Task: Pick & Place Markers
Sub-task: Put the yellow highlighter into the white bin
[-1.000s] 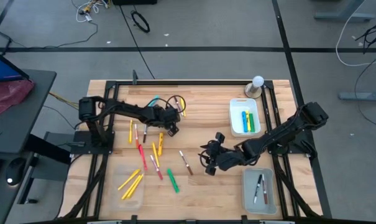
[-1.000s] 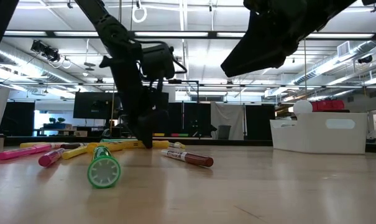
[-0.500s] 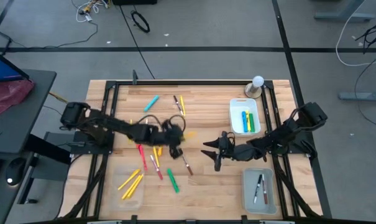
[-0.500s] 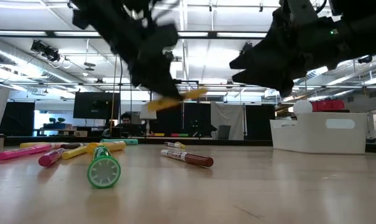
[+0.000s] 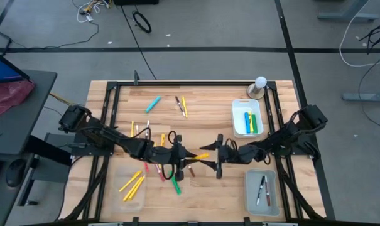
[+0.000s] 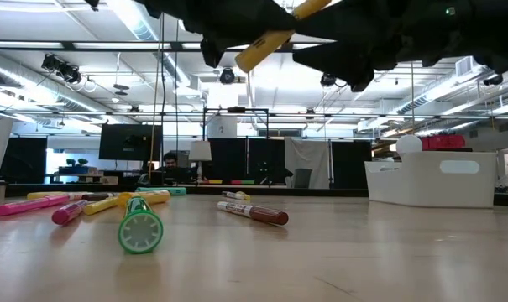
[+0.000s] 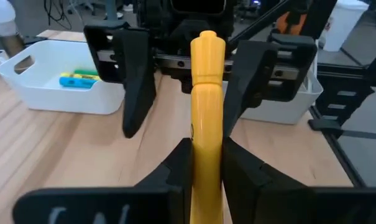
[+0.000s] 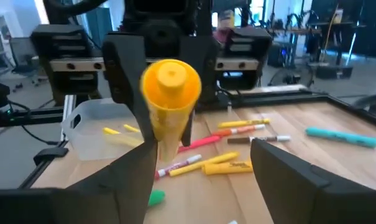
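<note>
yellow marker (image 7: 206, 124) lower end hidden between left jaws, arms cropped in low view
</note>
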### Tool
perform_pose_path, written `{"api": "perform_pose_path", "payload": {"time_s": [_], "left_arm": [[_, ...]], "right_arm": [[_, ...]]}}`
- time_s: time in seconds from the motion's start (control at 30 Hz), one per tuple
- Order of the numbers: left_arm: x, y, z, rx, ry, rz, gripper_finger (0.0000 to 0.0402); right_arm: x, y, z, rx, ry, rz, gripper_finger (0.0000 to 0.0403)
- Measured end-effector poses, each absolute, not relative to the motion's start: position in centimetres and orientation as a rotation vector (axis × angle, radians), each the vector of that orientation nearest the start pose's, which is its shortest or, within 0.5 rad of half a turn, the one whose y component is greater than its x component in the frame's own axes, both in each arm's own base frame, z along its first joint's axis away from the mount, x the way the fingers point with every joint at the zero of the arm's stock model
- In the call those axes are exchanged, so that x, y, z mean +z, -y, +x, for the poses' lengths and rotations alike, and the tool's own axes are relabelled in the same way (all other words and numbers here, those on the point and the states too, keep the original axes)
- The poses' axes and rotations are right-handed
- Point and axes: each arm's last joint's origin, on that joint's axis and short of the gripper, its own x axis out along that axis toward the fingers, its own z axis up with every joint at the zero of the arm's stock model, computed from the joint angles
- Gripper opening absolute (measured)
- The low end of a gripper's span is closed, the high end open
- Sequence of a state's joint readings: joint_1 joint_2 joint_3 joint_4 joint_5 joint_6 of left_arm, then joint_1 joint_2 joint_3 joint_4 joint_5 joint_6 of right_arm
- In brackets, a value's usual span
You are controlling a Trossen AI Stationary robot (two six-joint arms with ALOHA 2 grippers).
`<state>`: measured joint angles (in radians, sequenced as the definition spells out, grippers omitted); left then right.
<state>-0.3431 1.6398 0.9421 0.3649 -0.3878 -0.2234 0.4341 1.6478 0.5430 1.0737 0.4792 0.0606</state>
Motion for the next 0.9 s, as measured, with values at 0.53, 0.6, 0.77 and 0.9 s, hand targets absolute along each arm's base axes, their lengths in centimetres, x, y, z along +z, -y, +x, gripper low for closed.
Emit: {"api": "perform_pose_path", "payload": {"time_s": [0.53,0.6,0.77,0.9], "left_arm": [[22.2,10.8,33.7,0.093,-0.321,-0.09,0.0067],[22.2,10.8,33.7,0.092,-0.321,-0.091,0.0067],[22.2,10.8,33.7,0.089,-0.32,-0.092,0.0086],[22.2,10.7,33.7,0.094,-0.322,-0.094,0.0103]], "right_arm": [[18.2,-12.2,27.1,0.01,0.008,0.1,0.0185],[18.2,-12.2,27.1,0.008,0.008,0.102,0.0167],[18.3,-12.0,27.2,-0.001,0.016,0.136,0.0109],[18.3,-11.6,27.3,-0.008,0.019,0.155,0.007]]}}
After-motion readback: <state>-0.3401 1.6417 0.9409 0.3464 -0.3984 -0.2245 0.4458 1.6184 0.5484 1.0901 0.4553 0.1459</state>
